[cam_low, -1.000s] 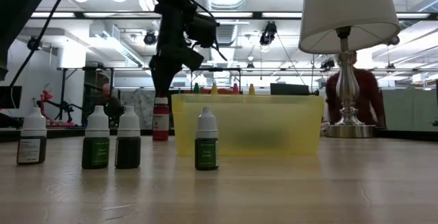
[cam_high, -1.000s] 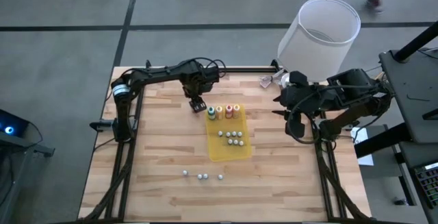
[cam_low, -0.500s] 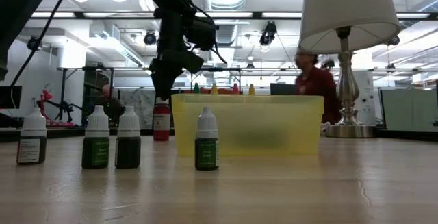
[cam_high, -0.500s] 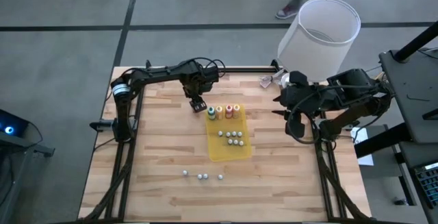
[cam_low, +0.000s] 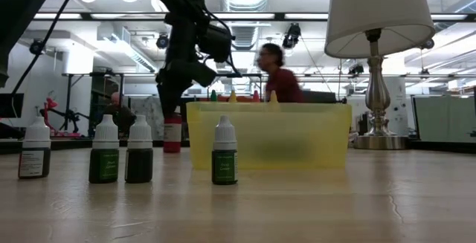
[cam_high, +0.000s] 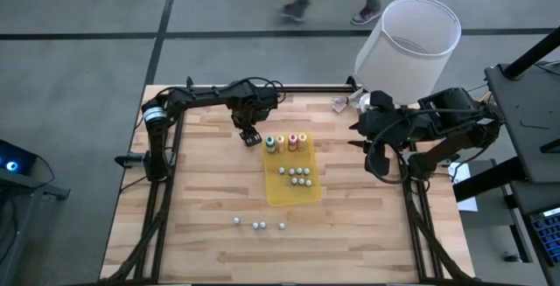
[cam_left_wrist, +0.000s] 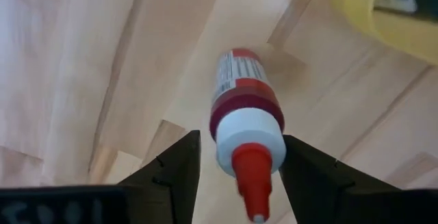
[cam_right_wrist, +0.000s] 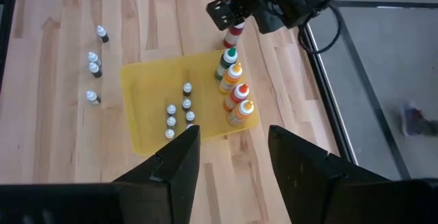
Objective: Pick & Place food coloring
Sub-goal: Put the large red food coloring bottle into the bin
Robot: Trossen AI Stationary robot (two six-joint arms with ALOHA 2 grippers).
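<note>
Item: left gripper [cam_high: 249, 135], at the far-left part of the table [cam_high: 201, 198]. Jaws parted to either side of a red-labelled bottle [cam_left_wrist: 241, 118] that stands upright on the bare wood; in the left wrist view a sliver of gap shows on each side of the cap, so I judge it straddled rather than clamped, either just before a squeeze or just after a release.

Item: yellow tray [cam_high: 293, 194], just beside this gripper on the side toward the table's middle. Along the tray edge nearest the gripper stands a row of coloured bottles [cam_high: 286, 142], green, yellow, red, orange. Farther from the gripper, within the tray, a cluster of small white-capped bottles [cam_high: 299, 176].

Item: four loose bottles [cam_high: 258, 225], well apart from the gripper, on the near boards. Probably awaiting collection.

Item: right gripper [cam_right_wrist: 229, 157], parked high at the table's right edge near the lamp [cam_high: 407, 41], fingers apart, carrying nothing.

Item: a person [cam_low: 279, 76] passing in the room beyond.
</note>
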